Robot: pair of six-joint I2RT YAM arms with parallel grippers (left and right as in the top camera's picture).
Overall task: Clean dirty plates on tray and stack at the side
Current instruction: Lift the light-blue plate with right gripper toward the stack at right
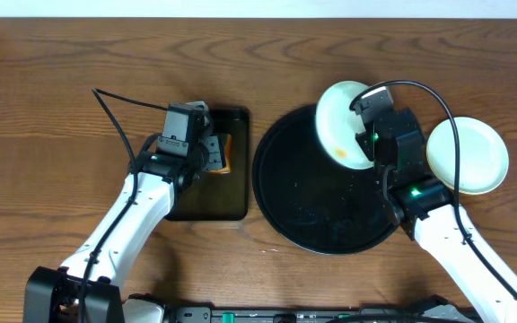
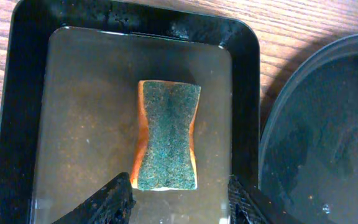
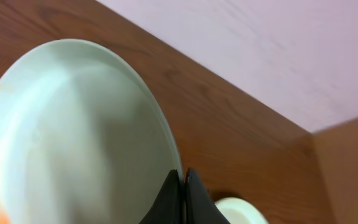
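My right gripper (image 1: 364, 135) is shut on the rim of a pale mint plate (image 1: 339, 126) and holds it tilted over the far right of the round black tray (image 1: 294, 179). An orange smear (image 1: 341, 153) sits at the plate's lower edge. In the right wrist view the plate (image 3: 73, 137) fills the left, with my jaws (image 3: 183, 186) pinching its rim. A pale yellow plate (image 1: 467, 155) lies on the wood to the right. My left gripper (image 2: 180, 198) is open above a green-and-orange sponge (image 2: 166, 135) in the rectangular tray. The third plate is out of view.
The rectangular black tray (image 1: 232, 202) holds shallow water and stands left of the round tray, whose rim shows in the left wrist view (image 2: 272, 130). The round tray's surface is wet with droplets. Brown wood tabletop (image 1: 43, 135) surrounds both.
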